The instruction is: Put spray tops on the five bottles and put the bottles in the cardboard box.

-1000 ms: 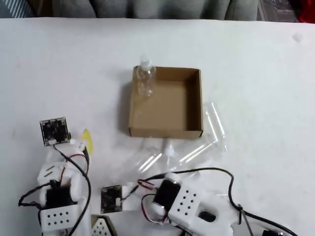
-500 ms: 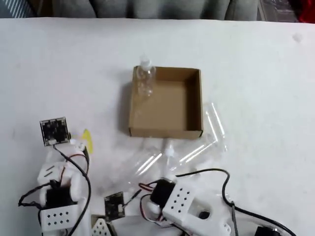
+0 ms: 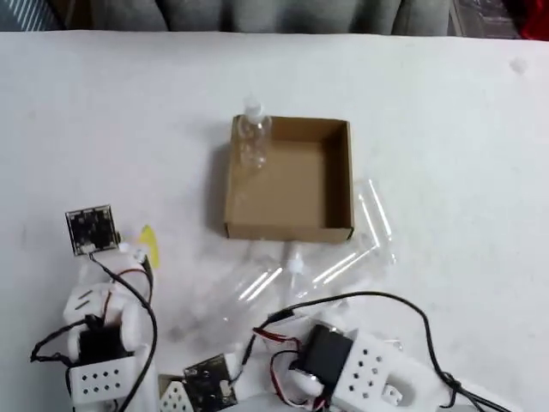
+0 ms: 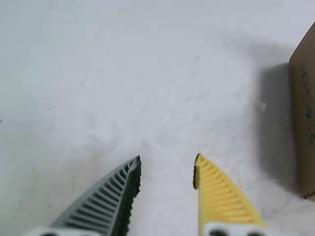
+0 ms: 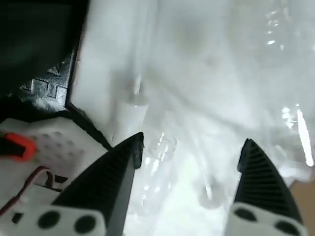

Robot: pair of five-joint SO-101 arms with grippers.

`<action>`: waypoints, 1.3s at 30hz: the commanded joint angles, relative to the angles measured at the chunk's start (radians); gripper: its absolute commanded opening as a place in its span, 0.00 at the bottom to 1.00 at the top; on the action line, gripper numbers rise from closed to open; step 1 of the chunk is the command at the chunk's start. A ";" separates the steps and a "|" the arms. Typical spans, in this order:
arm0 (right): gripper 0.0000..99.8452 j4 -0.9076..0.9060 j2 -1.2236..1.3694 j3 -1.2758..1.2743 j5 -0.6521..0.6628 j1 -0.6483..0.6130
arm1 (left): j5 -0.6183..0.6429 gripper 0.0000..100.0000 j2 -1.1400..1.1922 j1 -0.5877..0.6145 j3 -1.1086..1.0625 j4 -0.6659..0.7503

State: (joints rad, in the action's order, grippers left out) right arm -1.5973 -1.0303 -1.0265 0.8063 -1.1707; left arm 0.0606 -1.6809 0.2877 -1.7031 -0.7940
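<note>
1. The cardboard box [image 3: 287, 230] sits open-topped in the middle of the desk [image 3: 446, 112]. One capped bottle [image 3: 254, 137] stands upright in its far left corner, against the walls. My judgement is that the corner braces it against tipping and leaves the box floor free for the rest.
2. The loose bottles [image 3: 257, 285] are clear and lie on their sides on the desk, just off the box's near and right walls. You cannot count them reliably, since clear plastic barely shows on the white surface.
3. A white spray top [image 3: 296, 264] lies among them, near the box's front wall but apart from it.
4. Your right gripper [image 5: 193, 140] has its fingers spread wide with nothing between them. It points down over the pile, and a bottle neck [image 5: 162, 147] lies beneath the gap. It looks lined up to pick a bottle.
5. Your left gripper [image 4: 167, 160] has its fingers apart and holds nothing. It is low over bare desk, with the box wall off to one side. It is likely parked clear of the pile, ready to steady a bottle while you cap it.
6. By my estimate, one of the five bottles is done. Watch for the slick, round bottles rolling as you close on one.
</note>
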 commanded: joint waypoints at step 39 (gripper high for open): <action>0.03 0.912 0.298 -0.201 -0.368 1.704 | -0.695 0.17 0.891 -0.650 1.086 -0.729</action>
State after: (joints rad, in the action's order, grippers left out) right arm -0.7211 -0.7710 -1.2505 0.4473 0.5232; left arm -0.5501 -0.6974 -0.0775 -0.6782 -1.4016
